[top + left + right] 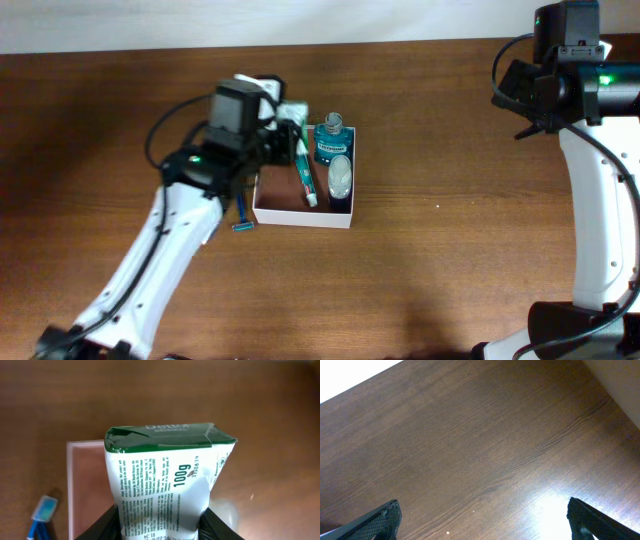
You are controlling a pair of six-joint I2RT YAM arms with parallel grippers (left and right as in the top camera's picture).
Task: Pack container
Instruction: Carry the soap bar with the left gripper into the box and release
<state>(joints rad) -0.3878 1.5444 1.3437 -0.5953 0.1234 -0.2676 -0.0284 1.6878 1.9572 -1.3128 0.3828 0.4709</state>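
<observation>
The container is a shallow white-walled box with a pinkish-brown inside, at mid-table. In it lie a toothpaste tube, a blue mouthwash bottle and a white bottle. My left gripper is shut on a white and green Dettol soap pack and holds it above the container's left rear corner. A blue razor lies on the table just left of the box; it also shows in the left wrist view. My right gripper is open and empty over bare table at the far right.
The brown wooden table runs to a white wall at the back. The right arm stands along the right edge. The left arm's cable loops behind the left wrist.
</observation>
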